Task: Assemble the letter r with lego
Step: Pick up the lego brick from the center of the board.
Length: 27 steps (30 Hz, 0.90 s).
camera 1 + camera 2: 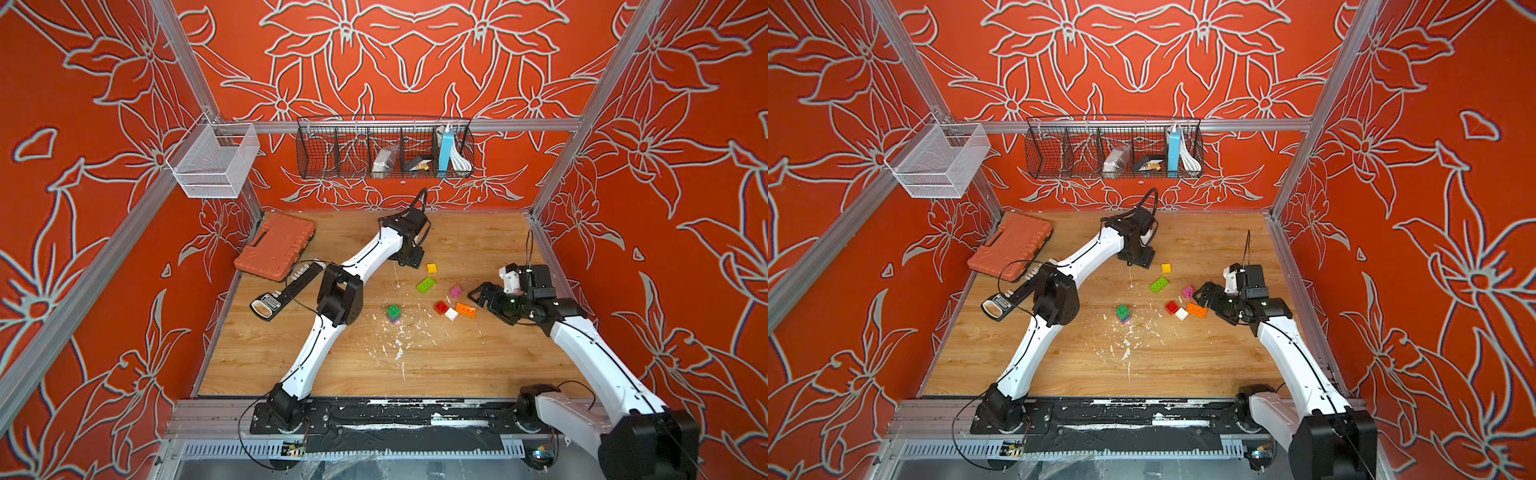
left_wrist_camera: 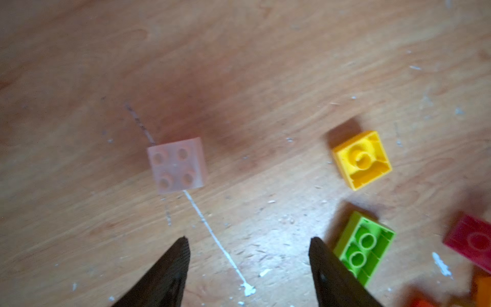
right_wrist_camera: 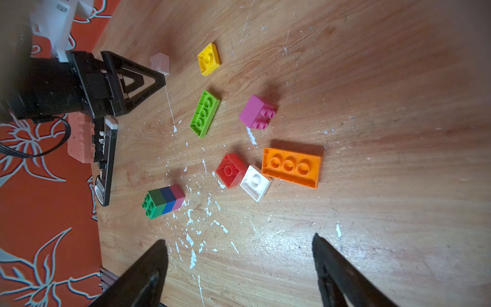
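Wooden table (image 1: pixel 478 365) in both top views carries one short stack (image 1: pixel 393 313) of green, blue and pink bricks; the yellow brick (image 1: pixel 432 268), lime brick (image 1: pixel 426 285), red brick (image 1: pixel 441 307) and orange brick (image 1: pixel 466 310) lie loose nearby. Left wrist view: the left jaws stand wide and empty near a pale brick (image 2: pixel 176 165). Right wrist view: the right jaws gape empty. I judge the r barely begun.
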Each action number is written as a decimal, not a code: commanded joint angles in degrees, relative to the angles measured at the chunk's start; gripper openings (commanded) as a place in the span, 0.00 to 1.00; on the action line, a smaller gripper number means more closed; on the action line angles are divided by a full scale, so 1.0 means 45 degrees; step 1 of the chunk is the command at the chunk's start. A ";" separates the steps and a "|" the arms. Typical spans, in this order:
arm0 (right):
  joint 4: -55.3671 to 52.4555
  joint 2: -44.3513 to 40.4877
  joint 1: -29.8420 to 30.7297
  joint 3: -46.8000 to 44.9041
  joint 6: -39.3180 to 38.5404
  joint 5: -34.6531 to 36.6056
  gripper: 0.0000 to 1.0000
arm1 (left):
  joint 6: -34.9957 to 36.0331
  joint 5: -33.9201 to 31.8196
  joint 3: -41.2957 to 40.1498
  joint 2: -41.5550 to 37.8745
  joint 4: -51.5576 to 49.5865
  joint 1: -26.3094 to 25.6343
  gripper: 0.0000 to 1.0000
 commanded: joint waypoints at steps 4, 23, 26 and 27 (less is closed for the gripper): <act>-0.0297 0.0169 -0.0033 0.0209 0.0259 0.0556 0.89 | -0.0635 0.0539 0.0932 0.0614 0.0177 -0.0578 0.75; -0.0670 0.0139 -0.0036 0.0140 0.0352 0.0899 0.92 | -0.3032 0.0367 0.2411 0.2286 0.1026 -0.1257 0.80; -0.0670 0.0142 -0.0033 0.0111 0.0368 0.0851 0.92 | -0.3000 0.0227 0.2439 0.2504 0.1118 -0.1272 0.76; -0.0667 0.0154 -0.0035 0.0116 0.0368 0.0826 0.92 | -0.2975 0.0183 0.2441 0.2604 0.1128 -0.1277 0.73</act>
